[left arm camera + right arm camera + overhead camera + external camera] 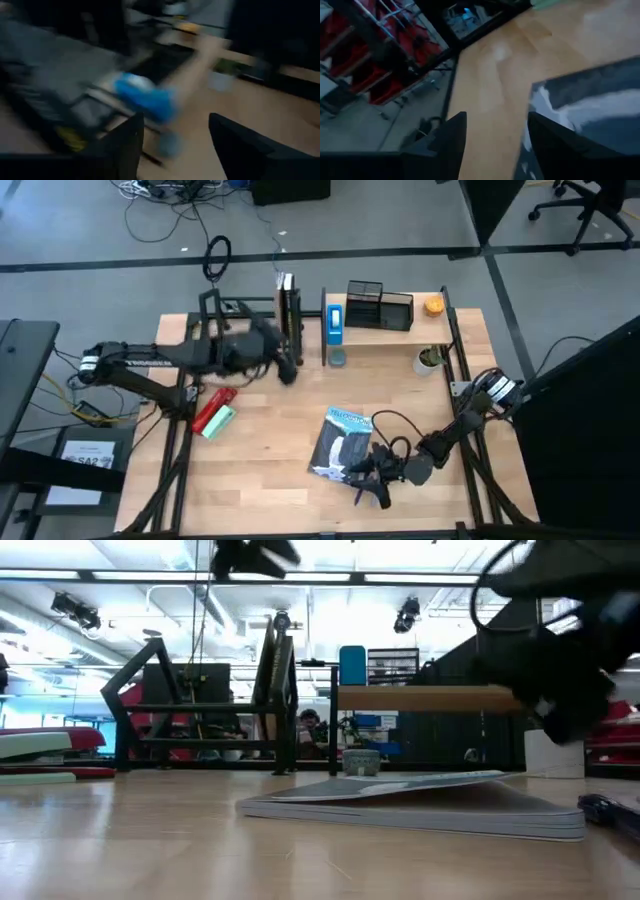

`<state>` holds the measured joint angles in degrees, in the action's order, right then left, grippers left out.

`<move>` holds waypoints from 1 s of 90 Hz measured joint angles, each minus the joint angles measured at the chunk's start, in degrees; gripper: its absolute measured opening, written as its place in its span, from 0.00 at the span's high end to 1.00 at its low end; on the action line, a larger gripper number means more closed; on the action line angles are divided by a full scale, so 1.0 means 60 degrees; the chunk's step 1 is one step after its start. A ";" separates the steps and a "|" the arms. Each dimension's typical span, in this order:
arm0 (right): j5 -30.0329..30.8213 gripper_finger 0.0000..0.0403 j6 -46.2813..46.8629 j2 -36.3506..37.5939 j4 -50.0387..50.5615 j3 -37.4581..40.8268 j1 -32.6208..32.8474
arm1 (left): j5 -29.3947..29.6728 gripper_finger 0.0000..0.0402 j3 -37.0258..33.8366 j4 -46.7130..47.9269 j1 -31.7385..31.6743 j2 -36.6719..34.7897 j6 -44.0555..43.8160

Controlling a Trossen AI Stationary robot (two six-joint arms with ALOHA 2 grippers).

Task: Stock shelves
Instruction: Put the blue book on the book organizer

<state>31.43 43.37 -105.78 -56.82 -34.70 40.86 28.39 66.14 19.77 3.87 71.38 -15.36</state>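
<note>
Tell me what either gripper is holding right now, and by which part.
Nothing. The left gripper is open and empty near the shelves; the right gripper is open beside the magazine.

On the worktop (270,480) we see a magazine (340,442) lower center, a red packet (214,411) left, shelves (385,330) upper center.

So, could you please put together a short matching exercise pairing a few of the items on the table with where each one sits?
Things:
1. magazine
2. red packet
3. orange ball
4. blue box

Places:
A. on top of the wood-board shelf, at its right end
B. lying by the table's left side
C. flat on the table next to the right gripper
D. standing at the wood-board shelf's left end

Pairs: 1-C, 2-B, 3-A, 4-D
</note>
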 joint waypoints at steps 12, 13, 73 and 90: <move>-0.1221 0.61 0.0637 0.1448 0.2747 0.0000 -0.0684 | -0.0031 0.56 -0.0214 0.0089 0.1489 0.0751 -0.1733; -0.1317 0.61 0.0712 0.1594 0.3074 0.0000 -0.0749 | -0.0030 0.56 -0.0234 0.0081 0.1585 0.0834 -0.1898; -0.3274 0.96 0.4517 0.1924 0.9225 -0.0058 -0.1817 | -0.3452 0.47 -0.0322 -0.1543 0.2021 0.6303 -0.6280; -0.3262 1.00 0.4055 0.1651 0.8285 -0.0015 -0.2152 | -0.3494 0.36 -0.0331 -0.2580 0.1931 0.6759 -0.6586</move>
<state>11.86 67.70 -95.88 -7.11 -34.79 27.95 7.42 64.15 4.29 15.45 111.93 -54.88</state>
